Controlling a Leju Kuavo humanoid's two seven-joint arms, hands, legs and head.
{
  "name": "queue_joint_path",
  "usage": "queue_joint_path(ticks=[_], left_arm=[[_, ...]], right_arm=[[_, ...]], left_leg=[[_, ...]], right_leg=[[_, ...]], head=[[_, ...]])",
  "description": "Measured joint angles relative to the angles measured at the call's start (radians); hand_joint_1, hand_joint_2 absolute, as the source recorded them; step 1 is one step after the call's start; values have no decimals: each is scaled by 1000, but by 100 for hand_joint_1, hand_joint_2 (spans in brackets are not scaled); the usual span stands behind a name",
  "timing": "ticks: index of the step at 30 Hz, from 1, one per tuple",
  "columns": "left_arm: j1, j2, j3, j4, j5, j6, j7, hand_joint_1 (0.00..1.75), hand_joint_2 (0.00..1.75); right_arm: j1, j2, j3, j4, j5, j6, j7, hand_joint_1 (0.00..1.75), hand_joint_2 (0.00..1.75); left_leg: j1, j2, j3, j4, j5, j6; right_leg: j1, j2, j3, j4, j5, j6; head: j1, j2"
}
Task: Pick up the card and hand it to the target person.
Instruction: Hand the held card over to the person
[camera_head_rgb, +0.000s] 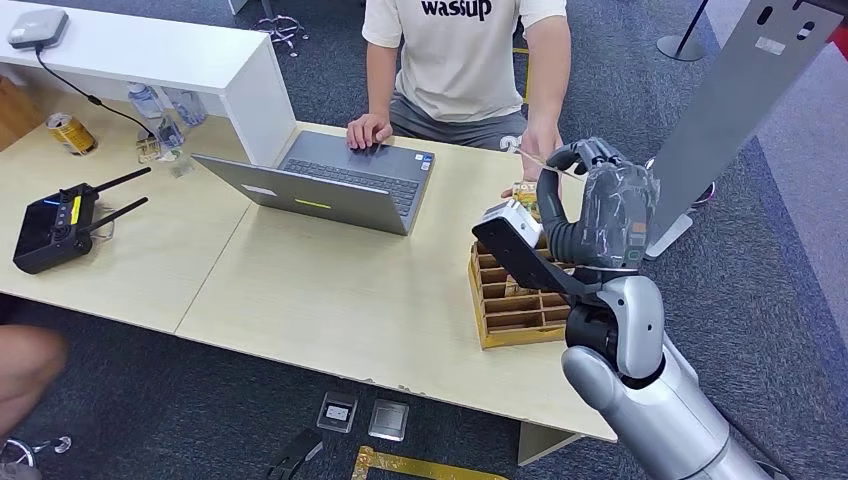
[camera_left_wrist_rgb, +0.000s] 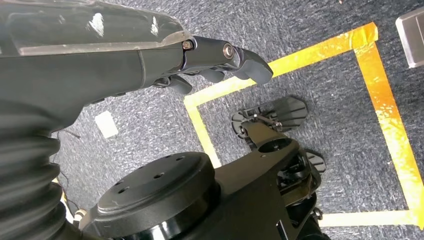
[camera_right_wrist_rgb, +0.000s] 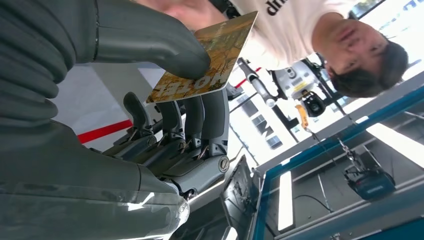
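Pinching card (camera_right_wrist_rgb: 210, 57) – right hand (camera_right_wrist_rgb: 170, 90), thumb against fingers | head view: card edge-on | left hand (camera_left_wrist_rgb: 220, 62) curled, holding nothing

I count more than one card (camera_right_wrist_rgb: 210, 55), one pinched in right hand (camera_head_rgb: 590, 205). One left hand (camera_left_wrist_rgb: 220, 57), fingers loosely curled, nothing in it. One person (camera_head_rgb: 460, 60) across table (camera_head_rgb: 330, 290). One laptop (camera_head_rgb: 330, 180). One wooden compartment box (camera_head_rgb: 515, 300). One black remote (camera_head_rgb: 55, 228), two antennas. One can (camera_head_rgb: 70, 132). Two plastic bottles (camera_head_rgb: 165, 110). Two small cases (camera_head_rgb: 362, 415) on floor.
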Motion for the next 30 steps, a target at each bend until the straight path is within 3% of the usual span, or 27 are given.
queue_joint_path(ticks=[7,14,18,19,23,25,30], left_arm=[[-9,-3,-7,0,-3,-4,4,0,175],[-12,-4,-10,0,-3,-3,4,0,175],[-11,-4,-10,0,-2,-12,4,0,175],[-11,-4,-10,0,0,-17,4,0,175],[-9,-4,-10,0,11,-23,-4,0,0],[-4,-4,-10,0,28,-16,-11,0,0],[11,-4,-7,0,57,4,-12,0,0]], right_arm=[[-45,61,10,260,-1,-60,-26,136,175],[-55,96,13,413,-17,-72,-42,136,175],[-56,107,13,468,-21,-83,-50,1,175],[-56,109,13,476,-23,-86,-52,0,175],[-56,117,12,501,-49,-103,-69,0,175],[-54,123,6,507,-117,-119,-116,0,175],[-34,143,-47,503,-440,-115,-343,0,175]], left_leg=[[0,0,0,0,0,0],[0,0,0,0,0,0],[0,0,0,0,0,0],[0,0,0,0,0,0],[0,0,0,0,0,0],[0,0,0,0,0,0],[0,0,0,0,0,0]], right_leg=[[0,0,0,0,0,0],[0,0,-1,0,0,0],[0,0,-1,0,0,0],[0,0,-1,0,0,0],[0,0,-1,0,0,0],[0,0,-1,0,0,0],[0,0,-1,0,0,0]], head=[[-1,0],[-1,0],[0,0],[0,0],[0,0],[0,0],[0,0]])
